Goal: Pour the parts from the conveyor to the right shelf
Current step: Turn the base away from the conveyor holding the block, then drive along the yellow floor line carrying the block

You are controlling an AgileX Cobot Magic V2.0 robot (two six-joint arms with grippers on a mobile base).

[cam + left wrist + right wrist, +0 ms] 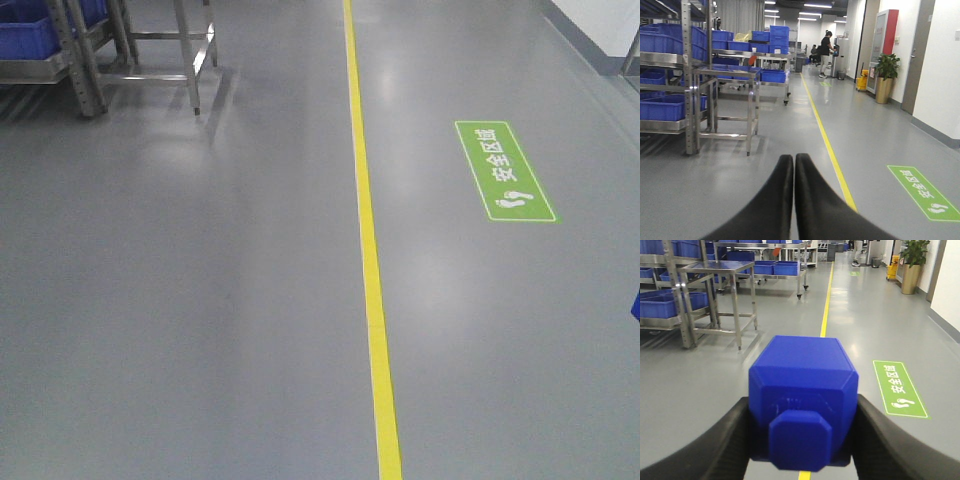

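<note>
Grey workshop floor (200,300), glossy, fills every view.
Steel rack (687,75): at 10 o'clock in the left wrist view, its tiers loaded with blue bins (662,107).
Steel table (715,266): just beside the rack, at 11 o'clock in the right wrist view.
Yellow line (370,250): runs along the floor from 12 to 6 o'clock.
Green floor sign (503,172): at 2 o'clock, white characters and footprints.
Left gripper (793,160): fingers pressed together, nothing between them.
Right gripper (802,410): clamped on the blue block (805,370), nub toward the camera, held above the floor.
</note>
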